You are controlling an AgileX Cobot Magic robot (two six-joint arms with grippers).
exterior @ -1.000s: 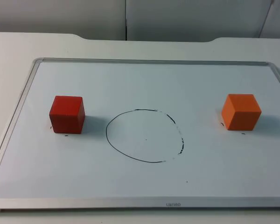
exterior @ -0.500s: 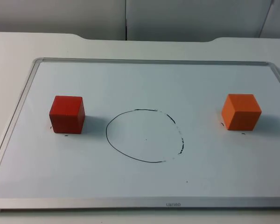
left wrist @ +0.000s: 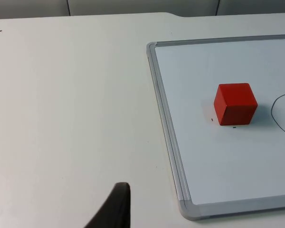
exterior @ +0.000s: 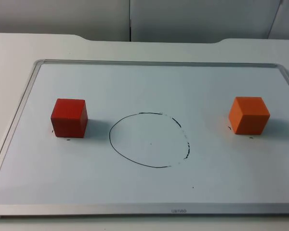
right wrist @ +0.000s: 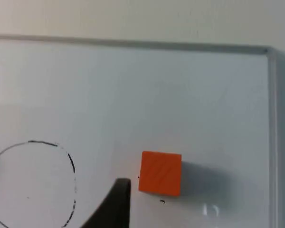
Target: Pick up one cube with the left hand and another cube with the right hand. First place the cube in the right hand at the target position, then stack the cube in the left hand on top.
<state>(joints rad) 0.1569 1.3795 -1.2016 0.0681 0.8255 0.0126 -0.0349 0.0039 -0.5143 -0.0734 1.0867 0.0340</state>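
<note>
Red cube [left wrist: 235, 103] beyond left gripper [left wrist: 115, 209].

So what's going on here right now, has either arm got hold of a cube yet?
Not yet. The red cube and the orange cube both sit untouched on the whiteboard, one on either side of the drawn circle, which has nothing in it. The left wrist view looks across the table at the red cube, with one left fingertip over the bare table beside the board. A right fingertip shows close beside the orange cube. Nothing is gripped or stacked.
</note>
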